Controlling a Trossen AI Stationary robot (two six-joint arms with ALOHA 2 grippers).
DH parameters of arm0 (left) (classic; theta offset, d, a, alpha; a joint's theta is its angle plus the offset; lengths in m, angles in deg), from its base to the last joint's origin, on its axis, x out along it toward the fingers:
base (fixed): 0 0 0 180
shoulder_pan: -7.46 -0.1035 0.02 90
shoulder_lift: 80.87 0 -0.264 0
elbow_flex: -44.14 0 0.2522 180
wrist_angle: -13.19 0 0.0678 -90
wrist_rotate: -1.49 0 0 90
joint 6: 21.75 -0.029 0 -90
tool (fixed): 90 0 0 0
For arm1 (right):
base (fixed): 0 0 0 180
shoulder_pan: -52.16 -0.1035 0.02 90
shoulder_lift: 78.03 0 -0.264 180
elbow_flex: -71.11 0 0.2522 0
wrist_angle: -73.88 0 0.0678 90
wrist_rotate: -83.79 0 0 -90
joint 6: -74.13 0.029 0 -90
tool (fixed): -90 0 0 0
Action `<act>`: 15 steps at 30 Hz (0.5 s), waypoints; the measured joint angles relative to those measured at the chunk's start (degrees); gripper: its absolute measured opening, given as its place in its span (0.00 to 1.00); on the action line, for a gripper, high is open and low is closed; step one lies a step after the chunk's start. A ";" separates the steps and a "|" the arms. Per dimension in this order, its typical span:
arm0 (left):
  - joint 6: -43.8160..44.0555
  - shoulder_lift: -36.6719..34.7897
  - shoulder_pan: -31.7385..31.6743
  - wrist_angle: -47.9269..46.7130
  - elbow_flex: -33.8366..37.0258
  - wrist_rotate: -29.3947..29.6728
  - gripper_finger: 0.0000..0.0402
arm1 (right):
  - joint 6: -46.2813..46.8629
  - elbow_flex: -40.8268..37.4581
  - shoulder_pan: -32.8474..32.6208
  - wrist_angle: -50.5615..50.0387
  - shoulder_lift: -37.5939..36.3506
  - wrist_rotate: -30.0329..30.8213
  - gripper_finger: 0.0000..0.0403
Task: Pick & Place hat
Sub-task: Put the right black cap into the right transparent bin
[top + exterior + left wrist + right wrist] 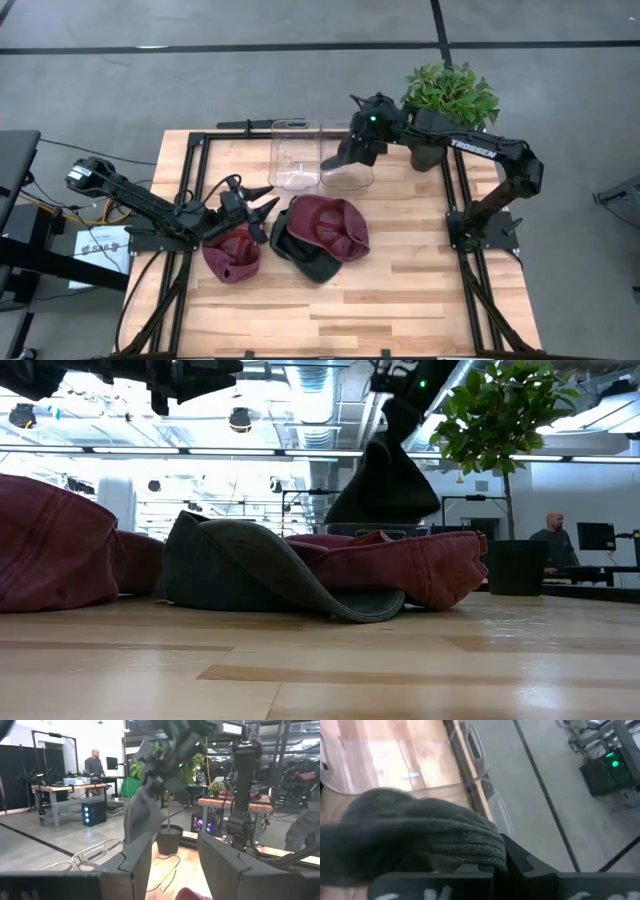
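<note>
right end effector [352,150]: holds grey hat [343,156] over bin [349,168] | left end effector [252,207]: beside maroon hat [231,256]

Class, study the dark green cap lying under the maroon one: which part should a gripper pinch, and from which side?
Probably the brim of the dark green cap, approached from the table's front edge. In the low view that brim curls out thin and bare, while the maroon cap covers the crown, so a top grasp would catch both.

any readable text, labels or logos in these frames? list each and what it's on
"TROSSEN": white letters on the right arm, high view; small but legible.
Paper sheet at the table's left edge under the left arm: printed, too small to read.
Left wrist view: white label on the other arm, too blurred to read.
Nothing else legible; none on the hats.
</note>
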 joint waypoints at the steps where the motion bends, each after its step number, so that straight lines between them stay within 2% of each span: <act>1: 0.00 0.00 -0.01 -0.01 0.00 -0.30 0.39 | -0.45 0.00 0.32 0.42 0.57 -0.02 0.00; 12: -0.15 0.00 -0.01 0.12 0.02 -1.20 0.39 | -1.74 0.00 2.52 3.08 6.58 0.21 0.00; 15: -0.17 0.00 -0.01 0.12 0.02 -1.20 0.39 | -2.03 0.00 2.49 2.66 6.85 2.32 0.00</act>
